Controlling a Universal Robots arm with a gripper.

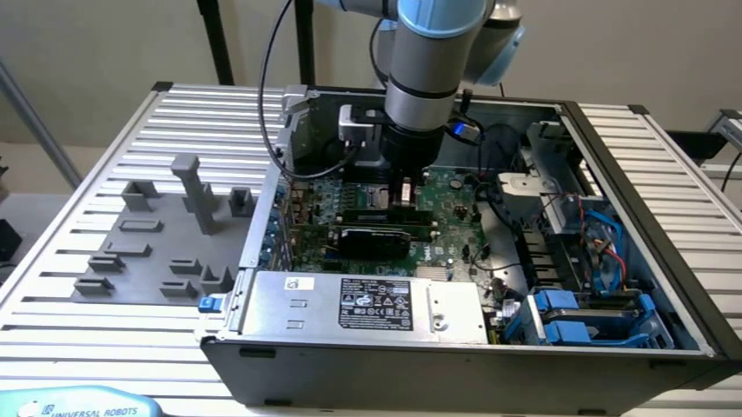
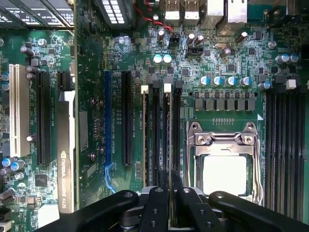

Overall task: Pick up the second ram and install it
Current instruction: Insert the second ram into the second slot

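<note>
My gripper [image 1: 404,198] reaches down inside the open computer case, just above the green motherboard [image 1: 447,195]. In the wrist view its two black fingers [image 2: 158,198] stand close together, shut on the second ram [image 2: 167,145]. I see the ram edge-on, as a thin strip. It lies along one of the memory slots [image 2: 176,135] beside the processor socket [image 2: 223,169]. Whether it is seated in the slot I cannot tell. A similar strip [image 2: 145,140] stands in a slot two places over.
A graphics card [image 1: 374,239] lies across the board in front of the gripper, with the power supply [image 1: 365,304] nearer the camera. Cables and blue drive bays [image 1: 586,317] fill the case at the exterior view's right. Grey fixture blocks [image 1: 191,187] stand on the table at its left.
</note>
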